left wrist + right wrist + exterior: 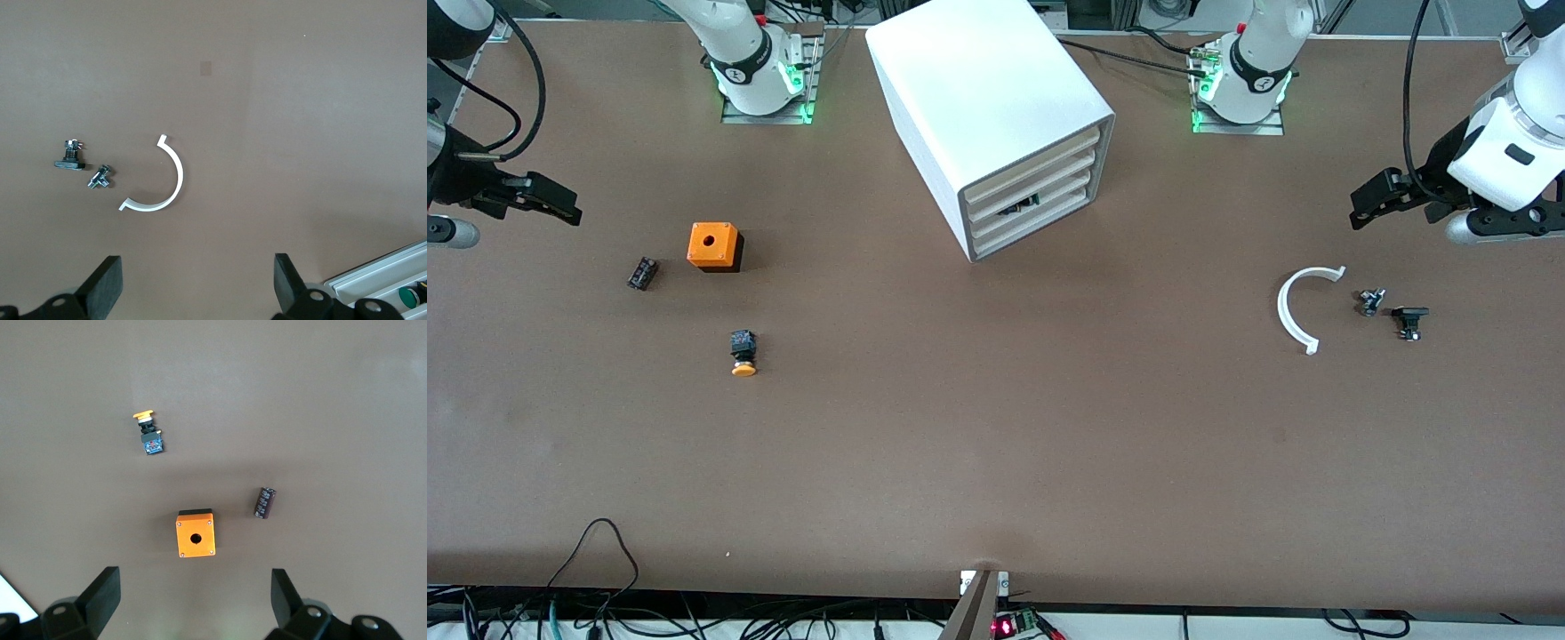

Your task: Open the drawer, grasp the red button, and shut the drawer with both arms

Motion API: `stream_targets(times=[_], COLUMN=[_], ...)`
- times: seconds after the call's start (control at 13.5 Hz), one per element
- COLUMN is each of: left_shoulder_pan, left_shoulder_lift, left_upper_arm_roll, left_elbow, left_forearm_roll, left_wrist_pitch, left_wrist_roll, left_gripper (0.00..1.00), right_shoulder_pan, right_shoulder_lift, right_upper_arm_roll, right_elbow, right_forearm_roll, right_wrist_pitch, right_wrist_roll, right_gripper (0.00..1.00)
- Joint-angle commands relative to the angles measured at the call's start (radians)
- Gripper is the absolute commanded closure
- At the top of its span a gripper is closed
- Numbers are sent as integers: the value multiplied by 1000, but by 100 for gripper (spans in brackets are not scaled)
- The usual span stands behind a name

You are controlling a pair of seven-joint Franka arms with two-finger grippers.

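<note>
The white cabinet [996, 98] stands at the middle of the table, near the arms' bases. Its four drawers all look pushed in. A lower drawer [1069, 197] shows a dark thing through a gap in its front. The red-capped button is hidden. A corner of the cabinet front shows in the left wrist view [380, 277]. My left gripper [1360, 206] is open and empty in the air over the left arm's end of the table [197, 280]. My right gripper [560, 204] is open and empty over the right arm's end [193, 597].
An orange box with a hole [713, 244], a small black part [641, 272] and an orange-capped button [743, 353] lie toward the right arm's end. A white arc [1294, 307] and two small metal fittings [1371, 300] [1408, 320] lie toward the left arm's end.
</note>
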Motion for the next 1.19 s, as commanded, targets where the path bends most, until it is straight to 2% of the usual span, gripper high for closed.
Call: stream_targets(times=[0.0, 0.44, 0.59, 0.74, 0.89, 0.96, 1.11], left_shoulder_pan=[5, 5, 5, 3, 3, 6, 61], left_shoulder_lift=[-5, 0, 29, 86, 99, 148, 251], left_upper_arm_roll=[-7, -2, 2, 1, -2, -5, -2], left_elbow=[2, 11, 34, 47, 46, 47, 55], left_forearm_roll=[3, 2, 3, 5, 5, -11, -143], left_wrist_pitch=[-5, -9, -9, -25, -37, -72, -106], left_wrist_roll=[17, 18, 15, 9, 21, 38, 168], left_gripper=[0, 0, 0, 0, 0, 0, 0], right_shoulder_pan=[0, 0, 0, 0, 1, 1, 1], right_shoulder_lift=[-19, -18, -18, -18, -18, -19, -18], right_upper_arm_roll=[-2, -2, -2, -2, -2, 2, 1], right_elbow=[-18, -17, -18, -17, -17, -17, -15], right_forearm_roll=[8, 8, 9, 15, 15, 15, 15], right_wrist_pitch=[2, 0, 0, -1, -1, -1, 6], right_wrist_roll=[-19, -19, -19, -19, -19, -16, -16], right_gripper=[0, 0, 0, 0, 0, 0, 0])
